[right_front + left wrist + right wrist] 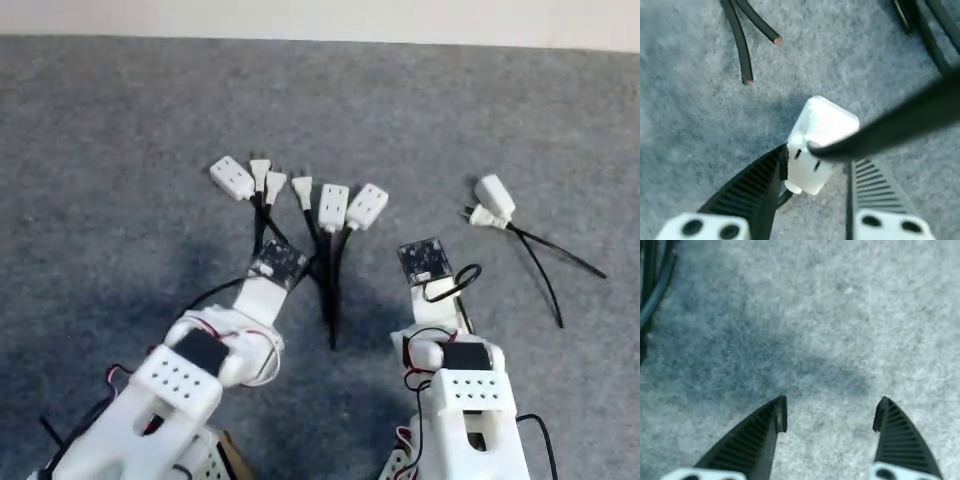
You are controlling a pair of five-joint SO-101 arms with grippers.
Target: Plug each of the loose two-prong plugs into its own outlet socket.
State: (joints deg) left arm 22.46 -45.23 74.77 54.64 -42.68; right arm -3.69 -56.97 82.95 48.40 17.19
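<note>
On the grey carpet-like surface (100, 150), the left arm (180, 385) points toward 1 o'clock at a fan of loose parts. A white rectangular plastic socket (232, 177) lies at the fan's 9 o'clock end, with three white two-prong plugs (275, 183) just beside it. Two more white sockets (333, 205) sit toward 3 o'clock, and their black cables (328, 290) gather into a bundle running to 6 o'clock.

The left hand (816, 157) is closed part way round a white boxy socket block (822, 125), whose face with two dark slots is turned toward the wrist camera. One ribbed finger (765, 180) presses the block's flank. The other sits just beside the opposite flank, where a thick black cord (900, 122) crosses and hides the contact. I judge the block not yet held.

The right hand (832, 407) gapes wide with nothing in it, over bare surface. At 1 o'clock from the right arm (470, 395), a white plug and socket lie side by side, not joined, well apart from the fan.

The step in hand looks like getting a grip on the socket, to present it for a plug. To do it well, draw the cord clear of the slotted face first. The right hand should then take the nearest plug by its body, behind the prongs. Square both prongs to the slots and push straight in without rocking, while the left grip stays firm enough that the block cannot slide back.
</note>
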